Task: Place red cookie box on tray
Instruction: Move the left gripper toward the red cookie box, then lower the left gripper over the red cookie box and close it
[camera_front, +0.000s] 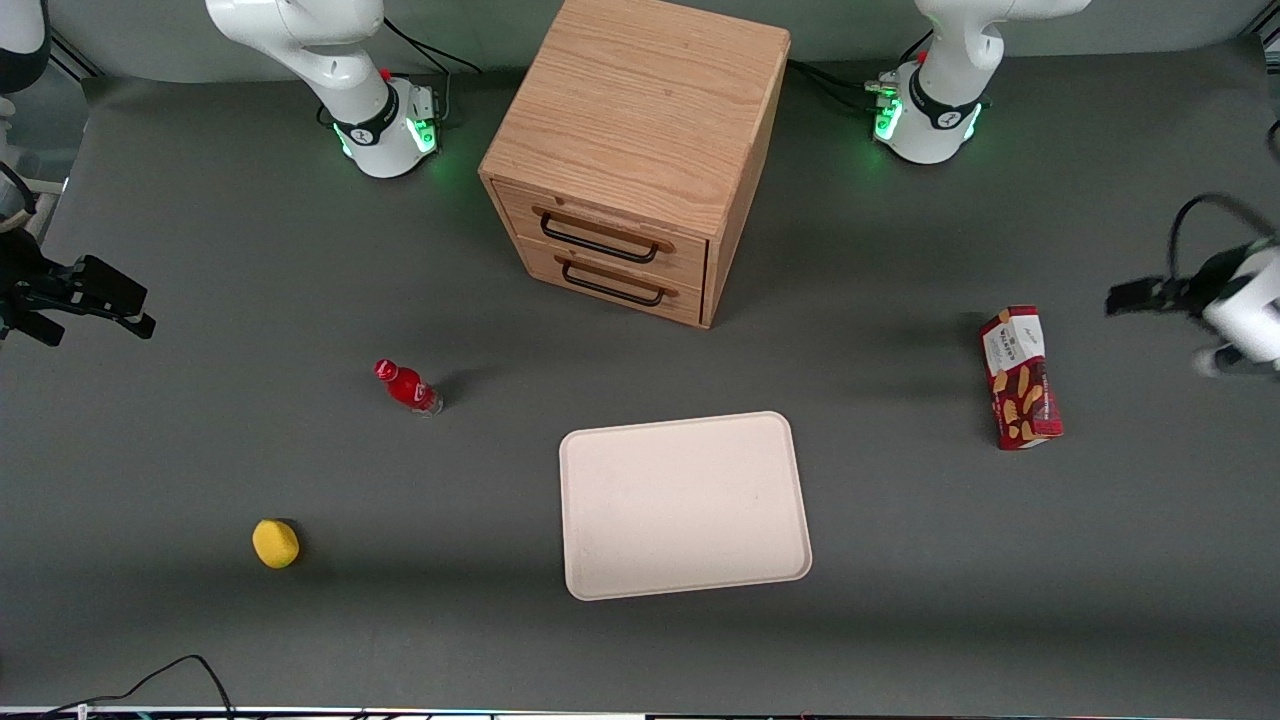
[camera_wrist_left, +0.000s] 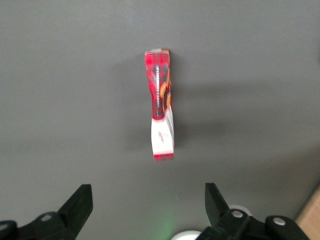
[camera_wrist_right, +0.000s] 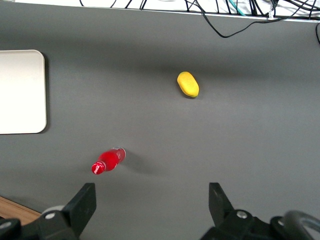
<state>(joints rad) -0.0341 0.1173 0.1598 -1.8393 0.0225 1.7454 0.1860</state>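
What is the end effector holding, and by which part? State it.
Nothing. The end effector is open and hangs clear of the slim dark-red cardboard cookie box, which lies untouched on the grey table.

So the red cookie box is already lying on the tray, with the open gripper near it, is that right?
Not quite. The front view shows the red cookie box on the table, apart from the tray, toward the working arm's end. The gripper is indeed open, near the box.

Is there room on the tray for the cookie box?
Yes. The tray is bare from rim to rim. The cookie box stands alone on the mat toward the working arm's end, and the open gripper hovers near it. Nothing crowds either.
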